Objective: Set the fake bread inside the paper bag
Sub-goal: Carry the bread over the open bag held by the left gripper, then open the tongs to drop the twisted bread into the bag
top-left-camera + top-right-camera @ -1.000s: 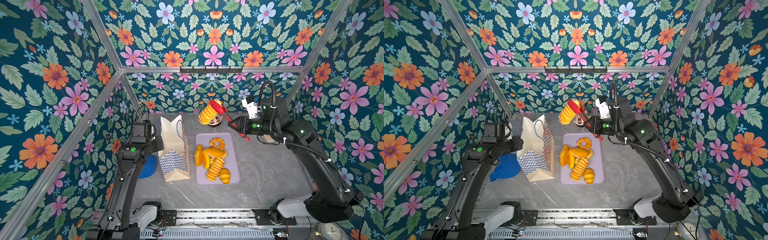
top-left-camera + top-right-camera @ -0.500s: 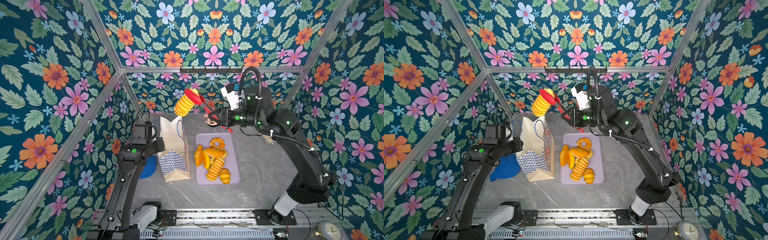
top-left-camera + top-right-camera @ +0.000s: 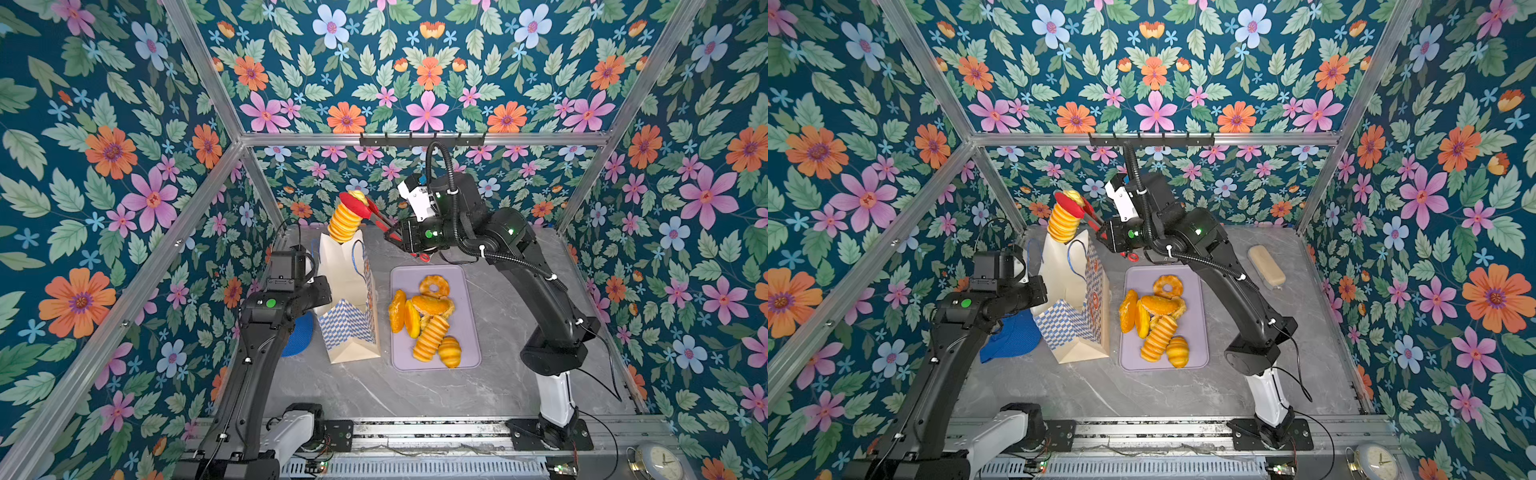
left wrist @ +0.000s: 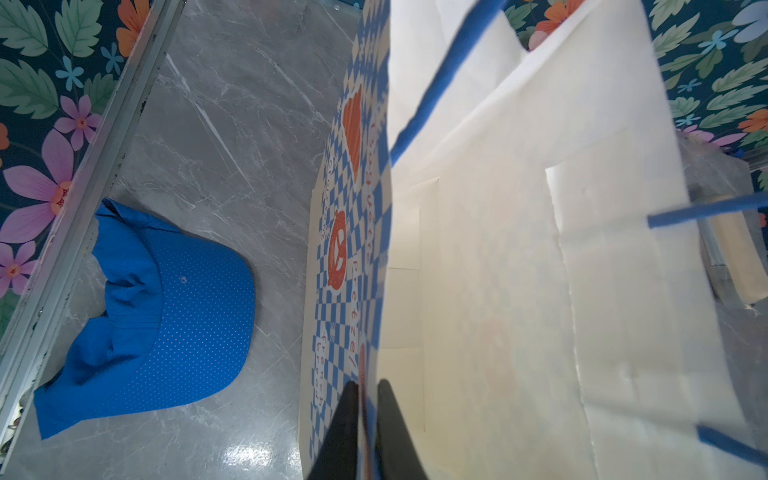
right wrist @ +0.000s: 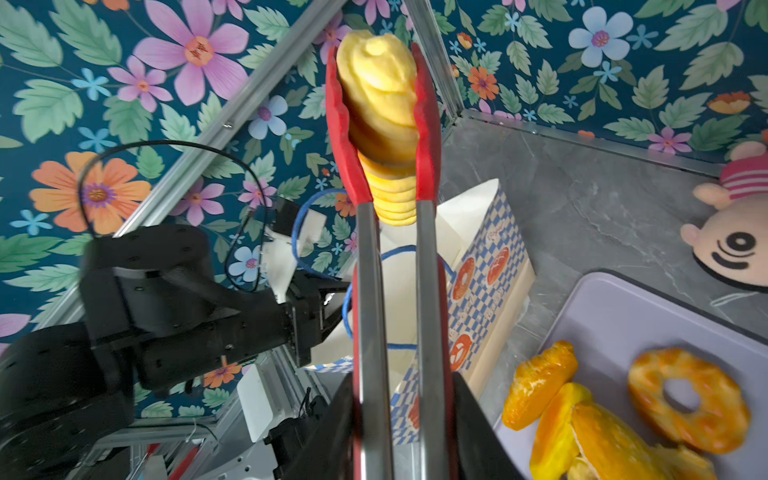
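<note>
Hanging in red tongs (image 5: 370,291) that the right gripper (image 5: 405,424) squeezes, a ridged loaf (image 3: 343,224) looks light, glossy and slippery, best pinched mid-length, above the paper bag (image 3: 347,291) whose wall the left gripper (image 4: 365,415) pinches

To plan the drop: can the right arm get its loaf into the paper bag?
Probably yes. The right gripper holds red tongs with the ridged loaf above the paper bag, its mouth open; the left gripper pinches one wall. Nothing blocks.
</note>
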Tool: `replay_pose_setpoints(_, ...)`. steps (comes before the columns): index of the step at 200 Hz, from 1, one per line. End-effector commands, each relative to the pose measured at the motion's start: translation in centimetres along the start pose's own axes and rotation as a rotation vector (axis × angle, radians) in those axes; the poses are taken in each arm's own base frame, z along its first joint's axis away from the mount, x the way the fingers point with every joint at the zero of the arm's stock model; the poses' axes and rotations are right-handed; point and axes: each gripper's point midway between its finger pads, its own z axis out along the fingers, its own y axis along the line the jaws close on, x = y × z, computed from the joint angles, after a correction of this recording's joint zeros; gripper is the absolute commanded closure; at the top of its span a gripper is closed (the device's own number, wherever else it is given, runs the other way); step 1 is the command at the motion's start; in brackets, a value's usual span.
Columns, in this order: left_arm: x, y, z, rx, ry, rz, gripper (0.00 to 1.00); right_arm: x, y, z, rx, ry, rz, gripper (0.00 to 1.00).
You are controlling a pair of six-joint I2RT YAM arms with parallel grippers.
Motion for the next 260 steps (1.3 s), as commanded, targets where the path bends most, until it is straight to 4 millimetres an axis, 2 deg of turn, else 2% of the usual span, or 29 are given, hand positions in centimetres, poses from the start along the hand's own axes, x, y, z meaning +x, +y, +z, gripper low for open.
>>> replay_pose_setpoints(1,-0.1,0.0,0.1,0.006,-0.008,-0.006,0.90,0.4,-0.1,0.5,0.012,0.007,-0.035,0.66)
replay_pose_setpoints(14,-0.6,-0.3,0.2,0.016,-0.033,-0.007,0.90,1.0,-0.3,1.0,0.017,0.030,-0.039,0.67)
replay_pose_setpoints(96,-0.7,-0.4,0.7,0.019,-0.025,-0.009,0.92,4.2,-1.6,2.9,0.046,0.160,-0.090,0.67)
replay_pose_setpoints(124,-0.8,-0.4,0.8,0.019,-0.024,-0.008,0.92,4.7,-1.8,3.3,0.044,0.181,-0.097,0.63)
replay_pose_setpoints(199,-0.9,-0.4,0.8,0.018,-0.021,-0.001,0.93,3.4,-0.5,3.6,-0.015,0.133,-0.072,0.45)
replay_pose_setpoints(260,-0.6,-0.2,0.9,0.013,-0.018,0.000,0.92,2.4,-0.3,2.8,-0.007,0.091,-0.062,0.44)
